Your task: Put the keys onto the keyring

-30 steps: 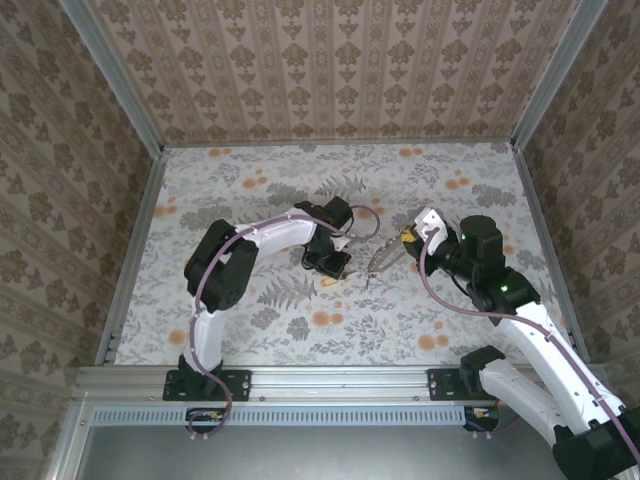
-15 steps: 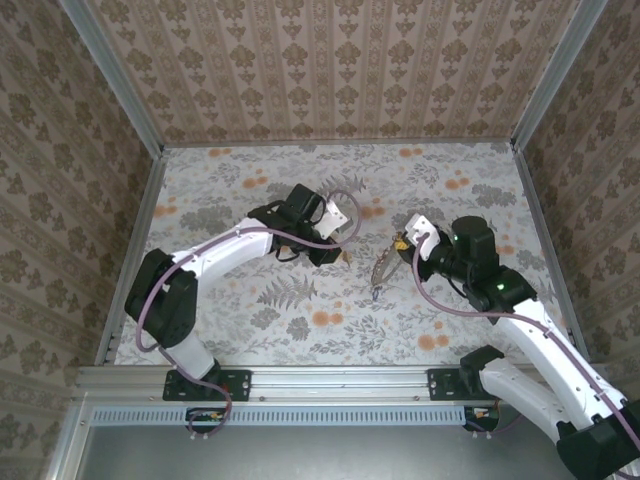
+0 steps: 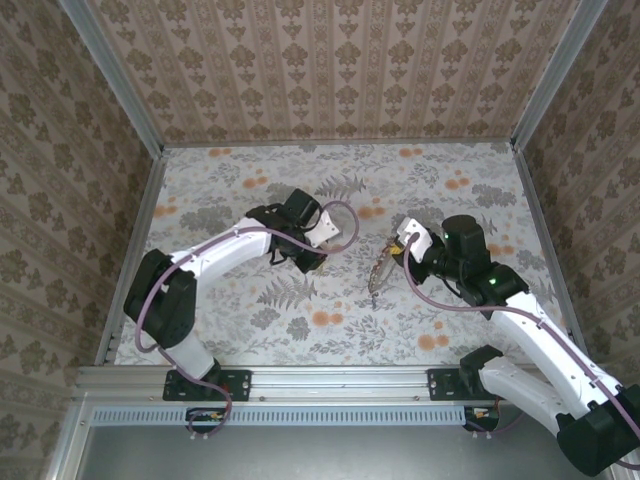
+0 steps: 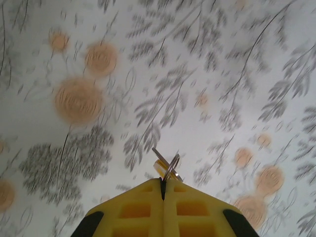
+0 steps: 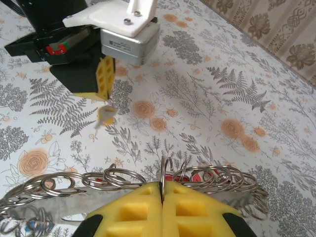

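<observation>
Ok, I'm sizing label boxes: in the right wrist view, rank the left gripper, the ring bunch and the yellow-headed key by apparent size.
1. left gripper, bulkiest.
2. ring bunch, wider but thin; it lies nearest the lens, so ranks 1 and 2 are unsure.
3. yellow-headed key, clearly smallest.

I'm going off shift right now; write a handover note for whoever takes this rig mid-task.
Left end effector: shut on a yellow-headed key, held in the air.
Right end effector: shut on the keyring, small rings strung along it; red key heads show behind it.
Done: both are picked up.
Left to do: key and keyring are apart; bring them together, thread the key on. Whether the red ones are threaded I cannot tell.
</observation>
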